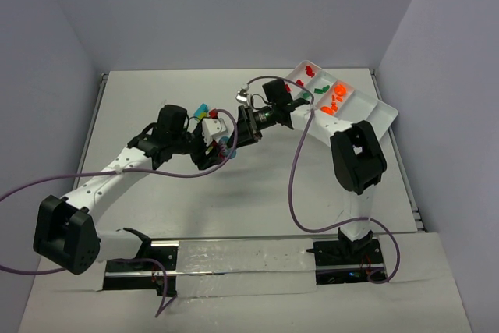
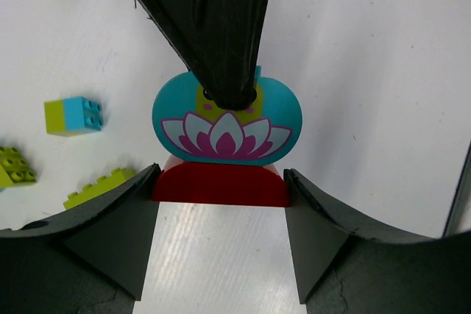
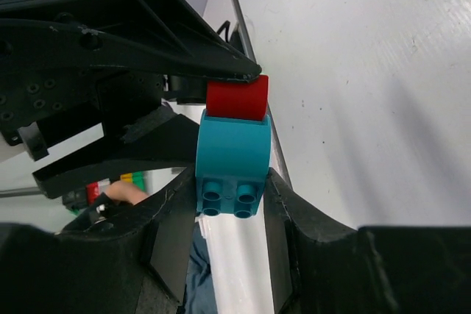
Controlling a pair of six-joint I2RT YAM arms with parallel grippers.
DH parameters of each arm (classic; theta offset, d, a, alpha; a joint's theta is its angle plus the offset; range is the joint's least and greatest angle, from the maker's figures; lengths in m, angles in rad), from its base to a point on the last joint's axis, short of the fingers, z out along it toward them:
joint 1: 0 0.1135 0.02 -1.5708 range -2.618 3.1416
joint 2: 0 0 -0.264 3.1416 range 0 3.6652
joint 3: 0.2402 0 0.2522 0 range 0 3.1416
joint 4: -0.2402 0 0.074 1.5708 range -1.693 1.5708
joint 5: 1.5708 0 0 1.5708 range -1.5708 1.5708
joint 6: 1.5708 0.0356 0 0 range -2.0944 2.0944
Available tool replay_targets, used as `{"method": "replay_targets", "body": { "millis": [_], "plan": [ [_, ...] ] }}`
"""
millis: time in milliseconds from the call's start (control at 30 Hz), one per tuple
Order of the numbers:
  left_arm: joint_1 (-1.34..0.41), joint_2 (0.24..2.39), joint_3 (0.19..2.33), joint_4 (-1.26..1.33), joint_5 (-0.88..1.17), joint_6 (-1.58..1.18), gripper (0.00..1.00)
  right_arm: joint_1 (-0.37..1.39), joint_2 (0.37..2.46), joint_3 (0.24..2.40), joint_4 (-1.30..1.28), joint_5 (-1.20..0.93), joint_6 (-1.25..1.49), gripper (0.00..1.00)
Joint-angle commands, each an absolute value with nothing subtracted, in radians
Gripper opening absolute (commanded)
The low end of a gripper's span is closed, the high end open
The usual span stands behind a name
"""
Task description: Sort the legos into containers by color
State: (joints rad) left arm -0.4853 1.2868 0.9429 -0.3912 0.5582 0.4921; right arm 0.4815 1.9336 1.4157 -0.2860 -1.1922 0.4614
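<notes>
The left gripper clamps the red brick; the right gripper pinches the cyan lotus-printed brick stacked on it.

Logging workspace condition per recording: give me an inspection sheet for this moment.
Surface: white table, small dark specks seen.
Job's things: red brick joined to cyan brick, held between both arms. The tray at far right holds sorted bricks in red, green and orange. Loose bricks lie on the table.
Clutter: nothing seen.
End effectors: left end effector shut on red brick; right end effector shut on cyan brick.
Cables: purple cables loop from both arms.
Surroundings: plain grey walls.
</notes>
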Motion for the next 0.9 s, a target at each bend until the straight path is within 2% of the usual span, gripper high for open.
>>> {"method": "replay_targets", "body": {
  "millis": [0,133,200,267,400,567,733,867],
  "plan": [
    [-0.480,1.270,0.915,-0.340,0.515,0.502,0.03,0.365,1.841,1.372,-0.208,-1.277,0.499,0.00],
    [-0.480,1.283,0.911,-0.332,0.518,0.504,0.03,0.227,1.760,1.304,-0.091,-1.292,0.596,0.00],
    [-0.480,1.295,0.919,-0.330,0.518,0.506,0.03,0.135,1.739,1.321,-0.161,-1.275,0.550,0.00],
    [-0.481,1.304,0.930,-0.326,0.523,0.505,0.03,0.062,1.723,1.380,-0.342,-1.200,0.408,0.00],
    [-0.489,1.338,0.973,-0.315,0.538,0.481,0.02,-0.142,1.696,1.505,-0.630,-0.947,0.162,0.00],
    [-0.511,1.373,1.019,-0.291,0.538,0.449,0.03,-0.370,1.711,1.605,-0.745,-0.617,0.012,0.00],
    [-0.534,1.406,1.059,-0.273,0.536,0.417,0.04,-0.466,1.812,1.736,-0.815,-0.434,-0.064,0.00],
    [-0.541,1.419,1.072,-0.267,0.525,0.407,0.04,-0.474,1.908,1.800,-0.833,-0.363,-0.077,0.00]
  ]
}}
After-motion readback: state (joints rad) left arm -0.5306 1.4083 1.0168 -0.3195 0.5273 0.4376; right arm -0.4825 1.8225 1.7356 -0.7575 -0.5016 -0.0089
